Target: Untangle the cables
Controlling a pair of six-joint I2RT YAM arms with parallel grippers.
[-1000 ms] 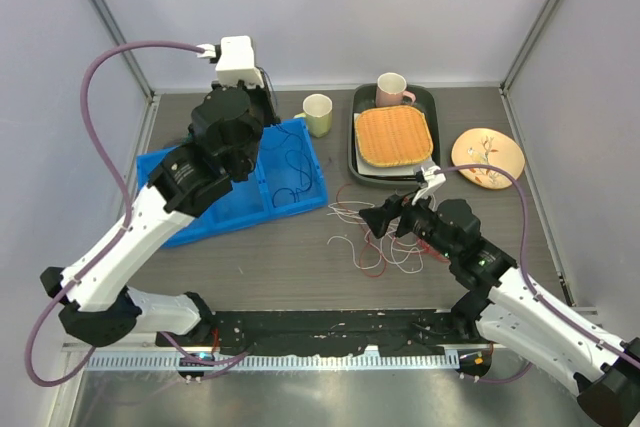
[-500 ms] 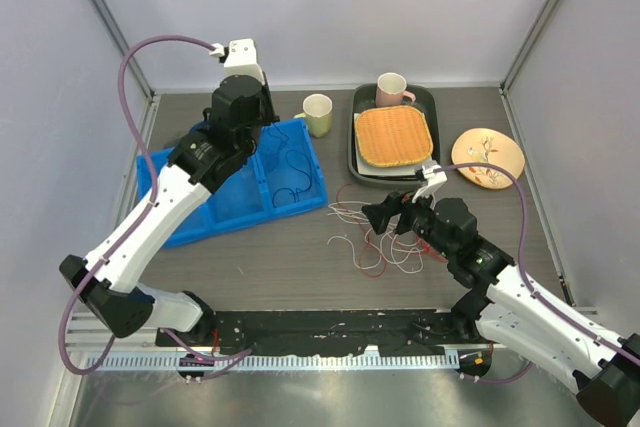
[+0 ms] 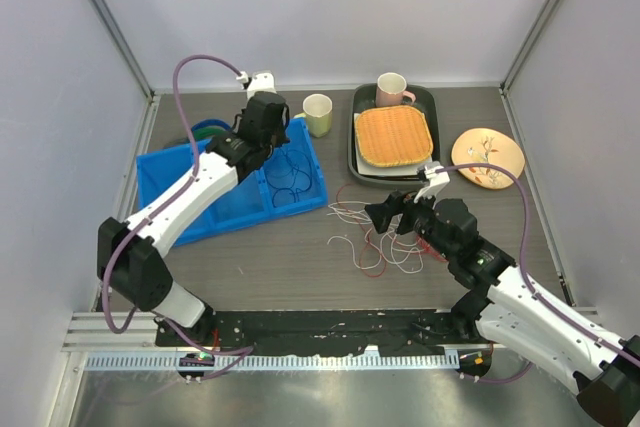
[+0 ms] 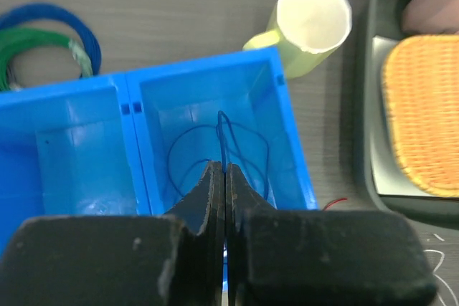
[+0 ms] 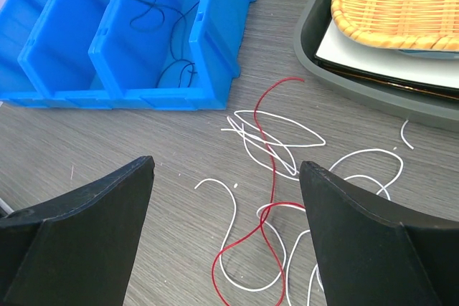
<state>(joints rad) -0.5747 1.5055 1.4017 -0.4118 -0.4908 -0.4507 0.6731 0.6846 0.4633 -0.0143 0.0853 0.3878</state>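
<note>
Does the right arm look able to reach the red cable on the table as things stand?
Probably yes. The right gripper hangs open close to the red cable, with nothing blocking the way. White cables cross it, so pinching it alone may be tricky.

The left arm [image 3: 190, 197] stretches far forward and to the right, its left gripper [image 4: 221, 170] pointing down with both fingers pressed tight together, pinching a dark blue cable [image 4: 219, 130]. The right arm [image 3: 520, 302] reaches in low toward the left, its right gripper [image 5: 226, 170] spread wide, holding nothing
</note>
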